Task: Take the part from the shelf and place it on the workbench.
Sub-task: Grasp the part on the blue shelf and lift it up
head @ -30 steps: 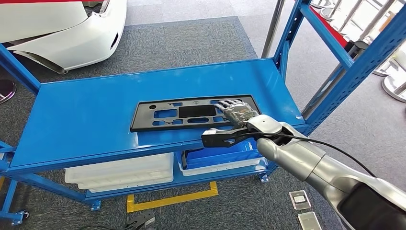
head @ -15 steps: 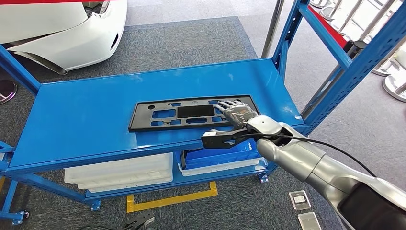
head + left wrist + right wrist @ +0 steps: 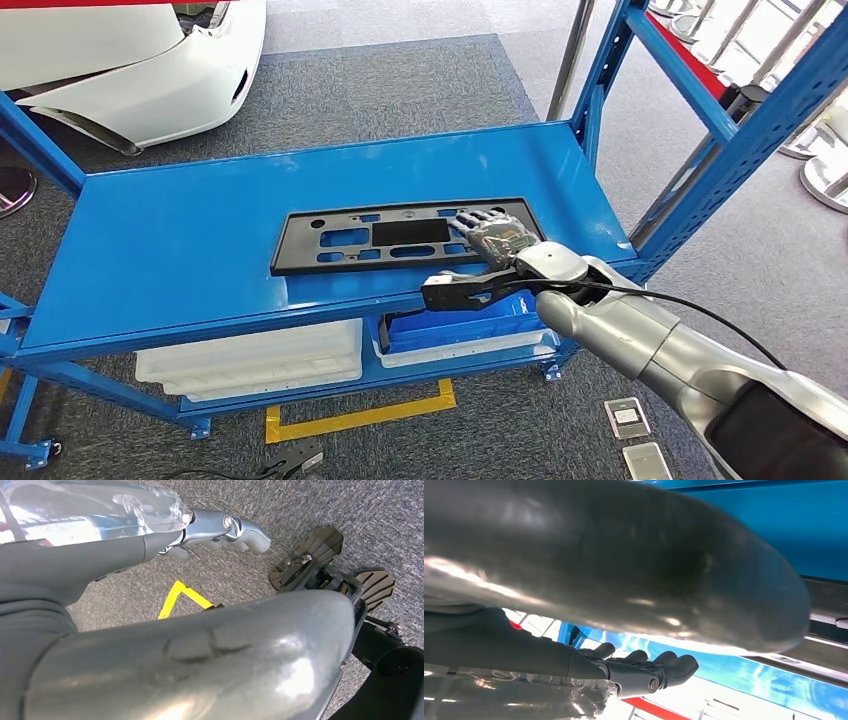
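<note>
1. The black part (image 3: 405, 236) lies flat on the blue shelf (image 3: 180, 240), its long axis parallel to the front edge.
2. The right hand (image 3: 492, 237) rests on its right end, fingers spread flat; no grip visible.
3. The left hand (image 3: 220, 527) hangs over the floor, fingers open, holding nothing.

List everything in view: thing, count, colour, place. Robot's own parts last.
Part: one, black, flat with cutouts, lying on the top shelf near its front edge.
Shelf rack: one, blue, on grey carpet.
Bins: two on the lower shelf, one white, one blue.
Car body: one, white, far left.
Floor tape: yellow, under the rack.
Small plates: two, grey, on the carpet at right.
Right hand: silver and dark, resting on the part's right end.
Left hand: grey, hanging over the carpet.
</note>
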### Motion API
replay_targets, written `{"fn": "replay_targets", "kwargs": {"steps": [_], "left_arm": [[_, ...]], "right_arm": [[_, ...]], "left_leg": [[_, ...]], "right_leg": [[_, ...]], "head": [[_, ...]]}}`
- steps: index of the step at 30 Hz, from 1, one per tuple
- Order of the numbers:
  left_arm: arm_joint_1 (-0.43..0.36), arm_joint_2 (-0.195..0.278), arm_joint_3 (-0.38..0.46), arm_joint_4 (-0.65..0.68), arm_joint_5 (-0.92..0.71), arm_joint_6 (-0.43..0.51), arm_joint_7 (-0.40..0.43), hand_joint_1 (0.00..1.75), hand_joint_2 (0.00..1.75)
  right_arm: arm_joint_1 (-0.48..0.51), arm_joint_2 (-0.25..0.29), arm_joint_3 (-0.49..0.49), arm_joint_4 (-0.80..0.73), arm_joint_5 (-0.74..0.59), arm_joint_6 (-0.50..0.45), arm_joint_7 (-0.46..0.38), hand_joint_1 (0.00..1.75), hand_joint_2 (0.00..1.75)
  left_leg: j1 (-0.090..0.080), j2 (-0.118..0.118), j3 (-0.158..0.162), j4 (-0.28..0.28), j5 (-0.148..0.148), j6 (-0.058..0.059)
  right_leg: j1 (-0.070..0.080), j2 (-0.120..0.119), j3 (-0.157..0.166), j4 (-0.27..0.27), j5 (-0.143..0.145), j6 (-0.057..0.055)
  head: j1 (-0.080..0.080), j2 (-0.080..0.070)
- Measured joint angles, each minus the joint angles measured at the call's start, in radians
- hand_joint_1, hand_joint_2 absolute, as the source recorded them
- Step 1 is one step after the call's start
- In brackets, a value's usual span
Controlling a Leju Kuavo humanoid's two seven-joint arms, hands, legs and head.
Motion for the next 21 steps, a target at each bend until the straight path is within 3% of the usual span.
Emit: {"fn": "replay_targets", "kwargs": {"steps": [12,16,19,21], "left_arm": [[0.000,0.000,0.000,0.000,0.000,0.000,0.000,0.00,0.00],[0.000,0.000,0.000,0.000,0.000,0.000,0.000,0.00,0.00],[0.000,0.000,0.000,0.000,0.005,-0.001,0.000,0.00,0.00],[0.000,0.000,0.000,0.000,0.011,-0.002,0.000,0.00,0.00]], "right_arm": [[0.000,0.000,0.000,0.001,0.000,0.000,0.000,0.00,0.00],[0.000,0.000,0.000,0.002,0.000,0.000,0.000,0.00,1.75],[-0.001,-0.001,0.000,0.013,0.009,0.002,0.014,0.00,1.75],[-0.002,-0.001,0.001,0.040,0.023,-0.007,0.007,0.00,0.87]], "left_leg": [[0.000,0.000,0.000,0.000,0.000,0.000],[0.000,0.000,0.000,0.000,0.000,0.000],[0.000,0.000,0.000,0.000,0.000,0.000],[0.000,0.000,0.000,0.000,0.000,0.000]], "right_leg": [[0.000,0.000,0.000,0.000,0.000,0.000],[0.000,0.000,0.000,0.000,0.000,0.000],[0.000,0.000,0.000,0.000,0.000,0.000],[0.000,-0.001,0.000,0.000,0.000,0.000]], "head": [[0.000,0.000],[0.000,0.000],[-0.001,0.000],[0.000,0.000]]}}
